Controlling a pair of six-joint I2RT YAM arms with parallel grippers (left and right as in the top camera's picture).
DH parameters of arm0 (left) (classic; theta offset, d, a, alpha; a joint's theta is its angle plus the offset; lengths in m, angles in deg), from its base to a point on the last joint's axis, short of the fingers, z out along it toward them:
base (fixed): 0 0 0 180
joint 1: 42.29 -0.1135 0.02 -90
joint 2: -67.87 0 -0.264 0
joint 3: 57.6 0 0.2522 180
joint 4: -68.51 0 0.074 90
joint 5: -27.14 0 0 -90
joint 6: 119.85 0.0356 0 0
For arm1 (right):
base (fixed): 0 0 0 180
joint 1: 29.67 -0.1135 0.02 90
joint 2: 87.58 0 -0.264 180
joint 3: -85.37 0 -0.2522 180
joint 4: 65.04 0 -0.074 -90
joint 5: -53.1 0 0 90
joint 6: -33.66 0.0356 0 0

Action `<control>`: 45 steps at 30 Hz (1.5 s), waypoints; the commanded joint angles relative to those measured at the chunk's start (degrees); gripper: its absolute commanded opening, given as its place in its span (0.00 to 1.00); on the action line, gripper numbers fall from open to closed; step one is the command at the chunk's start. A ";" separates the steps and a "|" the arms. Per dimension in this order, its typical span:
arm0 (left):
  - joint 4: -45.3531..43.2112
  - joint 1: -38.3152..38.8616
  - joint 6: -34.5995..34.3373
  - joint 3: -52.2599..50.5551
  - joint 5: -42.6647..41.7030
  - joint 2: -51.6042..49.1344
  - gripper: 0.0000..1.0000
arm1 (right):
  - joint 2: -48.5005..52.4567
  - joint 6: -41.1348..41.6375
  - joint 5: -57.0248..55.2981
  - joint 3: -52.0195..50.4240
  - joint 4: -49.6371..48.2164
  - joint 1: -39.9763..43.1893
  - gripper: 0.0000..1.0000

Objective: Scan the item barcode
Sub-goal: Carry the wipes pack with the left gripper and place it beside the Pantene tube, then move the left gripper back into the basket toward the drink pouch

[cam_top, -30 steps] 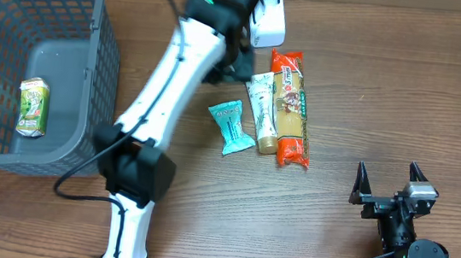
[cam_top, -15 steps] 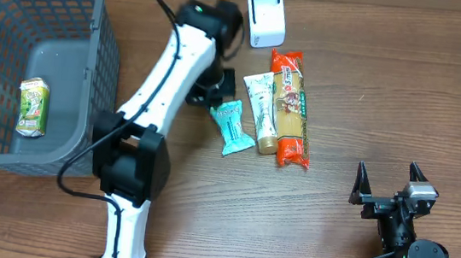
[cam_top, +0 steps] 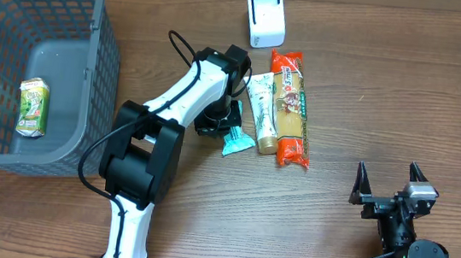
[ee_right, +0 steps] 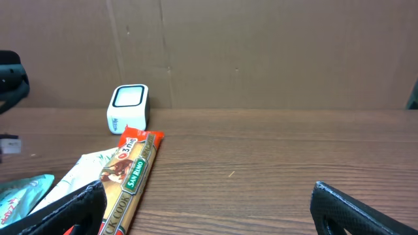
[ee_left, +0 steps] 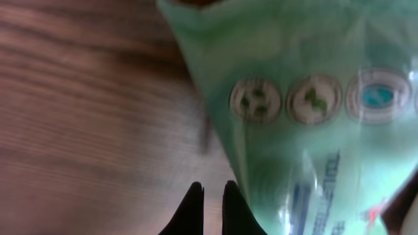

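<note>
Wooden table (cam_top: 389,94) bears grey basket (cam_top: 105,56) holding, seemingly, a can (cam_top: 33,107).

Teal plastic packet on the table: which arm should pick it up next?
Left. The left arm is right over the teal plastic packet, jaws shut beside it. The right arm sits far away, jaws open.

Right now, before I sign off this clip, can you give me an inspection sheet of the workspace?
Surface: wooden table, no spills seen.
Job's things: white scanner at the far edge; teal pouch, white tube and orange packet side by side below it.
Clutter: grey basket at left, green can inside.
Grippers: left gripper at the teal pouch, jaws shut, grip unconfirmed; right gripper parked, jaws open.
Cables: black cable loops off the left arm.
Surroundings: cardboard wall behind the table.
</note>
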 commanded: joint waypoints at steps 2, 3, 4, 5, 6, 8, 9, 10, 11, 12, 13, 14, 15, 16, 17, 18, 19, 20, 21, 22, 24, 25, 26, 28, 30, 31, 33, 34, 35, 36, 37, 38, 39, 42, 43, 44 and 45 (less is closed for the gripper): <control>-5.33 0.42 -1.86 -1.27 -1.66 -0.20 0.04 | -0.46 -0.72 0.28 -0.59 -0.22 -0.22 1.00; -6.29 0.42 -1.84 -1.27 -1.77 -0.20 0.04 | -0.46 -0.72 0.28 -0.59 -0.22 -0.22 1.00; -7.21 0.42 -1.57 -1.27 -1.77 -0.20 0.04 | -0.46 -0.72 0.28 -0.59 -0.22 -0.22 1.00; -9.03 0.42 -0.81 -1.27 -2.03 -0.20 0.04 | -0.46 -0.72 0.28 -0.59 -0.22 -0.22 1.00; -10.23 0.42 -0.46 -1.27 -2.91 -0.17 0.04 | -0.46 -0.72 0.28 -0.59 -0.22 -0.22 1.00; -12.41 0.39 -0.15 -1.27 -5.22 -0.17 0.04 | -0.46 -0.72 0.28 -0.59 -0.22 -0.22 1.00; -13.07 0.31 -0.17 -1.25 -6.05 -0.17 0.04 | -0.46 -0.72 0.28 -0.59 -0.22 -0.22 1.00; -13.38 0.31 -0.22 -1.05 -6.10 -0.17 0.04 | -0.46 -0.72 0.31 -0.59 -0.22 -0.22 1.00; -12.83 0.20 -0.11 -0.33 -5.70 -0.15 0.04 | -0.46 -0.72 0.28 -0.59 -0.22 -0.22 1.00; -11.98 -0.02 0.00 0.35 -5.27 -0.11 0.04 | -0.46 -0.72 0.28 -0.59 -0.22 -0.22 1.00; -10.95 -0.26 0.63 1.25 -4.85 0.00 0.04 | -0.46 -0.72 0.31 -0.59 -0.22 -0.22 1.00; -8.28 -0.85 1.46 3.48 -3.37 0.02 0.04 | -0.46 -0.72 0.28 -0.59 -0.22 -0.22 1.00; -6.32 -1.18 1.64 5.07 -2.27 0.04 0.04 | -0.46 -0.72 0.28 -0.59 -0.22 -0.22 1.00; -3.69 -1.68 1.62 7.23 -0.85 0.09 0.04 | -0.46 -0.72 0.28 -0.59 -0.22 -0.22 1.00; -0.17 -2.45 1.66 10.45 0.72 0.13 0.04 | -0.46 -0.72 0.28 -0.59 -0.22 -0.20 1.00; 2.91 -3.08 1.95 13.46 1.60 0.20 0.04 | -0.46 -0.72 0.31 -0.59 -0.22 -0.22 1.00; 6.21 -3.76 2.08 16.92 1.99 0.22 0.04 | -0.46 -0.72 0.28 -0.59 -0.22 -0.22 1.00; 8.66 -4.28 2.45 19.74 2.08 0.24 0.04 | -0.46 -0.72 0.28 -0.59 -0.22 -0.20 1.00; 12.28 -5.11 3.48 24.46 2.01 0.24 0.04 | -0.46 -0.72 0.28 -0.59 -0.22 -0.22 1.00; 15.61 -6.01 4.68 29.75 2.03 0.24 0.04 | -0.46 -0.72 0.28 -0.59 -0.22 -0.22 1.00; 21.18 -7.65 7.63 40.72 2.05 0.24 0.04 | -0.46 -0.72 0.28 -0.59 -0.22 -0.22 1.00; 22.97 -8.31 9.07 44.96 2.10 0.24 0.04 | -0.46 -0.72 0.28 -0.59 -0.22 -0.22 1.00; 24.44 -9.05 10.25 49.07 2.12 0.24 0.05 | -0.46 -0.72 0.31 -0.59 -0.22 -0.22 1.00; 26.47 -10.80 12.61 56.85 2.16 0.26 0.10 | -0.46 -0.72 0.28 -0.59 -0.22 -0.22 1.00; 27.96 -13.44 17.55 65.11 2.14 0.26 0.29 | -0.46 -0.72 0.28 -0.59 -0.22 -0.22 1.00; 28.48 -15.37 21.53 69.18 2.56 0.26 0.49 | -0.46 -0.72 0.28 -0.59 -0.22 -0.22 1.00; 29.00 -18.60 23.80 73.42 7.21 0.31 0.56 | -0.46 -0.72 0.28 -0.59 -0.22 -0.22 1.00; 28.98 -19.93 24.02 74.23 9.29 0.52 0.61 | -0.46 -0.72 0.28 -0.59 -0.22 -0.20 1.00; 28.98 -21.31 23.98 74.62 11.63 0.68 0.63 | -0.46 -0.72 0.28 -0.59 -0.22 -0.22 1.00; 28.98 -24.00 22.86 74.71 15.13 1.07 0.63 | -0.46 -0.72 0.28 -0.59 -0.22 -0.22 1.00; 28.98 -25.90 21.66 74.71 16.59 1.20 0.66 | -0.46 -0.72 0.28 -0.59 -0.22 -0.22 1.00; 28.98 -27.82 21.22 74.69 17.16 1.20 0.72 | -0.46 -0.72 0.28 -0.59 -0.22 -0.22 1.00; 28.98 -29.77 21.24 74.60 17.09 1.20 0.72 | -0.46 -0.72 0.28 -0.59 -0.22 -0.22 1.00; 29.00 -35.23 21.29 73.55 16.41 1.20 0.74 | -0.46 -0.72 0.28 -0.59 -0.22 -0.22 1.00; 28.98 -36.94 21.81 73.11 15.28 1.20 0.75 | -0.46 -0.72 0.28 -0.59 -0.22 -0.22 1.00; 29.00 -38.07 22.71 72.74 13.94 1.20 0.77 | -0.46 -0.72 0.31 -0.59 -0.22 -0.22 1.00; 28.98 -39.45 23.85 72.37 12.09 1.20 0.78 | -0.46 -0.72 0.28 -0.59 -0.22 -0.22 1.00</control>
